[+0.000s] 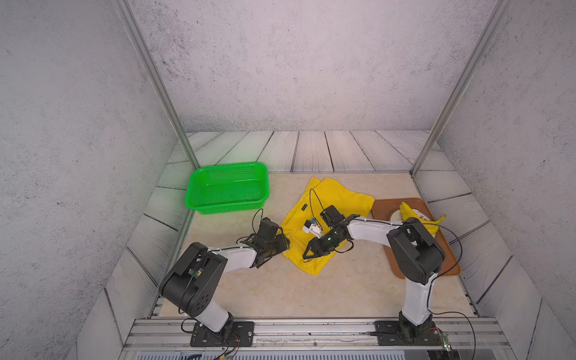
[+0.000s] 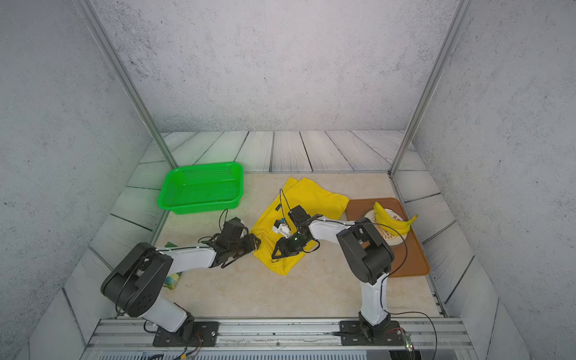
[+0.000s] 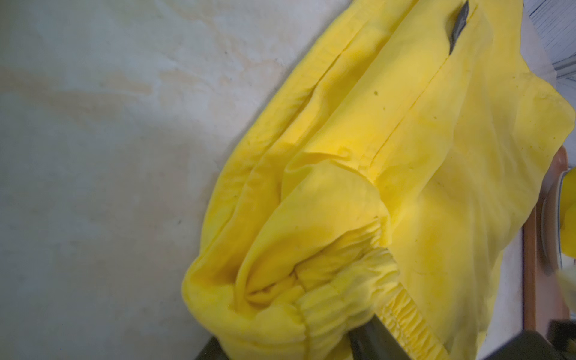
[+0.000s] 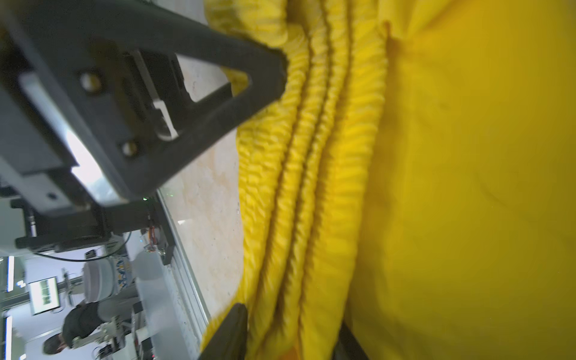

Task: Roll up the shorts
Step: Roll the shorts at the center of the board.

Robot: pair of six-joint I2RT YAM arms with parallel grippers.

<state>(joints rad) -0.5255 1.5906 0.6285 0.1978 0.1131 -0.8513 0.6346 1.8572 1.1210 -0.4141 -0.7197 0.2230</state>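
The bright yellow shorts (image 1: 330,199) (image 2: 311,196) lie crumpled in the middle of the table, with the gathered waistband at the near end. My left gripper (image 1: 285,244) (image 2: 255,243) is at the near left corner of the waistband. In the left wrist view it (image 3: 293,343) is closing on a rolled bunch of the shorts (image 3: 436,156). My right gripper (image 1: 307,251) (image 2: 276,251) is over the waistband's near edge. In the right wrist view it (image 4: 290,330) stands open, and folds of the shorts (image 4: 467,187) lie between its fingers.
A green basket (image 1: 224,207) (image 2: 199,207) stands at the back left. At the right, a brown tray (image 1: 381,207) (image 2: 355,207) holds a plate with bananas (image 1: 411,215) (image 2: 386,218), next to the shorts. A small patterned item (image 2: 173,280) lies under the left arm.
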